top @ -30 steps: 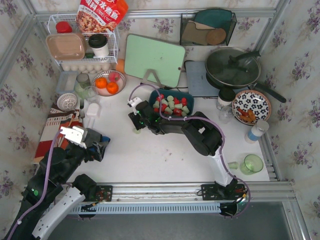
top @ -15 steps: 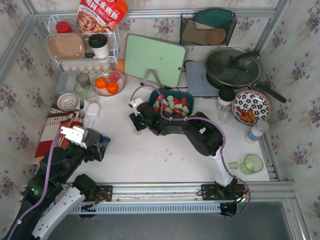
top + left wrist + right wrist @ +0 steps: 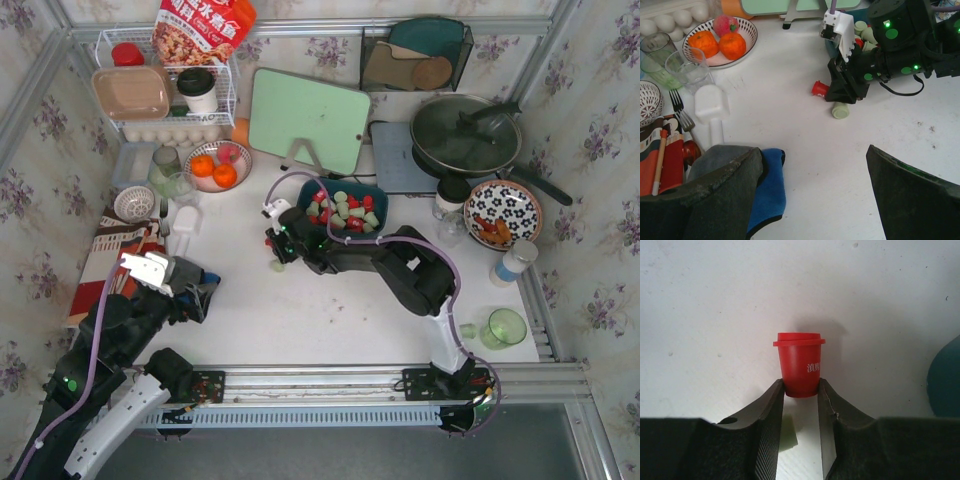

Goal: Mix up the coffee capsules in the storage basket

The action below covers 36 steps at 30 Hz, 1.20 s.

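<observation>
The teal storage basket [image 3: 381, 192] sits mid-table and holds several red and pale green coffee capsules [image 3: 345, 211]. My right gripper [image 3: 279, 243] is just left of the basket, shut on a red capsule [image 3: 799, 367] held by its narrow end, close over the white table. The basket's edge [image 3: 946, 380] shows at the right of the right wrist view. A pale green capsule [image 3: 276, 264] lies on the table beside that gripper; it also shows in the left wrist view [image 3: 840, 110], as does the held red capsule [image 3: 819, 89]. My left gripper [image 3: 814, 152] is open and empty, at the near left.
A blue cloth [image 3: 767, 192] lies by my left fingers. A plate of oranges [image 3: 218, 165], glasses [image 3: 682, 67], a white scoop [image 3: 711, 105] and a fork [image 3: 682, 115] are at left. A green cutting board [image 3: 308, 118], pan [image 3: 466, 135], patterned plate [image 3: 503, 213] and green cup [image 3: 503, 327] stand further off.
My right gripper has shifted slightly toward the near side, with the red capsule in it. The left arm has not moved.
</observation>
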Available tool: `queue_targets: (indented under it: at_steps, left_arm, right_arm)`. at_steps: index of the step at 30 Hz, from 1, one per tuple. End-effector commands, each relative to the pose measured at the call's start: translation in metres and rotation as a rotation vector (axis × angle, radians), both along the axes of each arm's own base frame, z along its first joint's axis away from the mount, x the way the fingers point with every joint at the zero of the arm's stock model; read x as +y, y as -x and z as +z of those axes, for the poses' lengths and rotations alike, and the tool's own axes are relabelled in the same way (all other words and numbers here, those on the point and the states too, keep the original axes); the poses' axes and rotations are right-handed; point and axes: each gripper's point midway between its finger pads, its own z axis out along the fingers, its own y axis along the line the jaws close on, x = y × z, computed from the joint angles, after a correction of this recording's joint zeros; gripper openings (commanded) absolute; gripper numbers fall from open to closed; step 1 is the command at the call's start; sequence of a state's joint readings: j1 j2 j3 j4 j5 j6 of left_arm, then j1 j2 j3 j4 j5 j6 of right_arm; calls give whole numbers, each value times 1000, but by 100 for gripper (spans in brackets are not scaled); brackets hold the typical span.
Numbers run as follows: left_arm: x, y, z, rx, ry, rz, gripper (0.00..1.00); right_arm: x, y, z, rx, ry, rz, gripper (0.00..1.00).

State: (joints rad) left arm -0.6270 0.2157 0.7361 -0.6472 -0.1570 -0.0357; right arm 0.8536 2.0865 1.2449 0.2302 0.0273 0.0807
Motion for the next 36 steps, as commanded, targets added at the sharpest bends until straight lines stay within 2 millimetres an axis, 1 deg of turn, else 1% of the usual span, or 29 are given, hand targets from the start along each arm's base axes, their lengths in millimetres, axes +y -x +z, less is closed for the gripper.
queue_targets:
  at_steps: [1,5,8,9,12,15,16,18,20,22,23,24,26,29,31,34,36]
  left_arm:
    - [-1,-3,9,-38,14,2,88]
    - [-1,-3,9,-39,15,0,88]
    - [-1,-3,9,-39,16,0,88]
    - [-1,-3,9,-40,16,0,88]
    - [-1,-2,9,-40,16,0,88]
    - [-1,-2,9,-40,17,0,88]
    - [-1,-2,9,-39,18,1,88]
    - [-1,-2,9,-40,19,-1,88]
    - [-1,-2,9,-40,19,-1,88]
    - [-1,-2,9,-39,19,-2,88]
    - [-1,-2,9,-39,19,-3,88]
    - [-1,-2,10,-40,20,-2,88]
    - [-1,-2,9,-39,18,-2,88]
    - [-2,-3,8,-33,13,-3,88]
    - [-2,-4,7,-29,9,-2,88]
    - [-2,-5,6,-26,3,4,88]
    - [-2,-6,4,-22,-2,8,88]
  right_arm:
    - [7,-3,25,-35,-70,-6,30]
    - [8,-4,40,-58,-103,-7,23]
    - [9,-5,55,-77,-133,-16,22]
    - [9,-7,63,-90,-148,-27,22]
    - [-1,-16,83,-154,-166,-89,22]
    - [-26,-29,107,-262,-162,-209,21]
    - [-41,-34,109,-301,-144,-278,21]
    - [-67,-41,122,-370,-139,-395,21]
    - [-95,-48,128,-410,-130,-508,21]
    - [-117,-55,125,-403,-116,-590,21]
    - [-125,-58,121,-386,-113,-613,21]
    - [-131,-61,116,-362,-115,-626,21]
    - [-134,-67,107,-313,-131,-613,21]
    - [-129,-78,94,-254,-136,-562,23]
    - [-119,-84,83,-218,-127,-517,26]
    - [-107,-93,73,-176,-115,-479,37]
    - [-103,-98,70,-157,-105,-476,44]
